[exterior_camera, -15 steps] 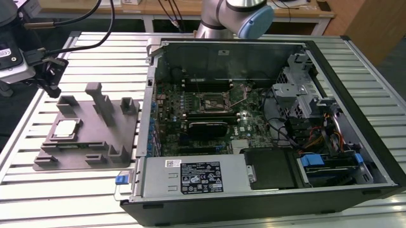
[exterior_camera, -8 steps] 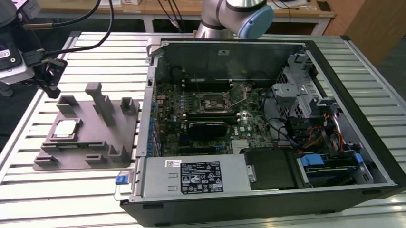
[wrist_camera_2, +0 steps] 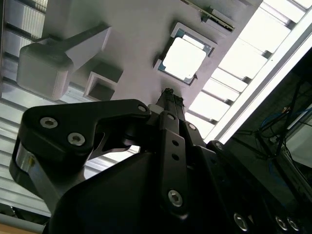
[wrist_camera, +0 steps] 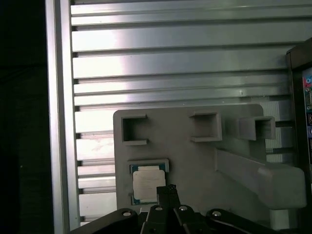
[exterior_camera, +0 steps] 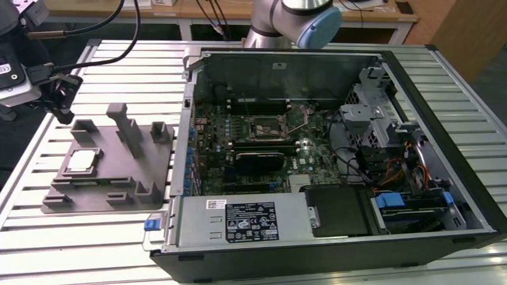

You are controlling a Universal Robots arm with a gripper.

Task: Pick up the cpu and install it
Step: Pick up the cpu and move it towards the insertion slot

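No print was legible. A black-and-white rectangular label [exterior_camera: 252,225] and a small white sticker [exterior_camera: 215,205] sat on the silver metal power supply box [exterior_camera: 198,224], their lines too small to read.

The tray [exterior_camera: 107,171] is lying on the table [exterior_camera: 95,249], to the exterior view's left of the opened computer case [exterior_camera: 317,261], which is resting on the same table. The cpu [exterior_camera: 82,161] is sitting in a recess on the tray's left part. The socket [exterior_camera: 264,125] is lying inside the case. The gripper [exterior_camera: 63,116] is hanging above the tray, near the cpu and apart from it.
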